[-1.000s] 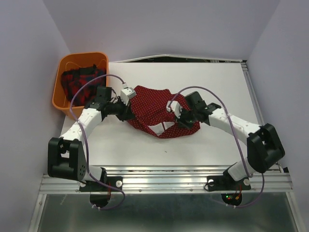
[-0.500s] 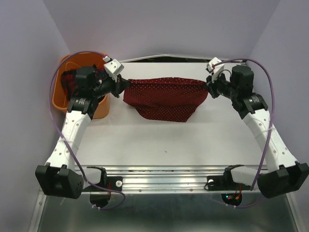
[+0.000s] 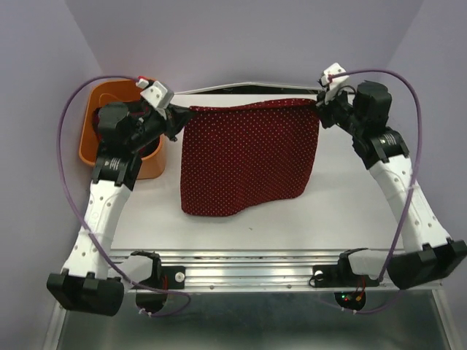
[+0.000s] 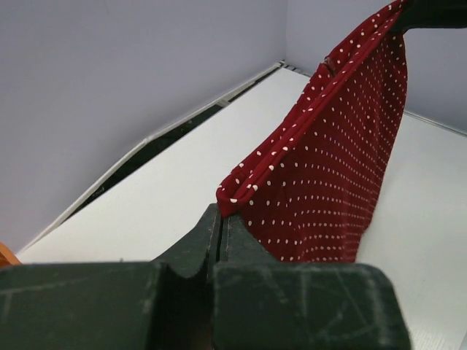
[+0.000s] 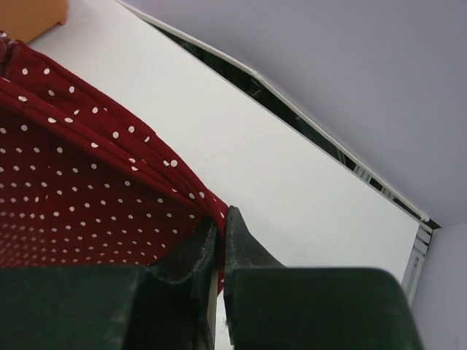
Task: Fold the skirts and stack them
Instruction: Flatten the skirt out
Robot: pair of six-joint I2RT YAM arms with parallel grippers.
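Observation:
The dark red polka-dot skirt hangs stretched in the air between both arms, its lower edge near the table. My left gripper is shut on its top left corner, seen close in the left wrist view as a gripper pinching the skirt. My right gripper is shut on the top right corner; in the right wrist view the gripper pinches the skirt. The plaid skirt is hidden in the basket behind my left arm.
An orange plastic basket stands at the back left, on the white table. Purple walls close in on three sides. A metal rail runs along the near edge.
Both arms rose and spread apart with the polka-dot skirt, which went from a crumpled heap on the table to a flat sheet hanging between the grippers.

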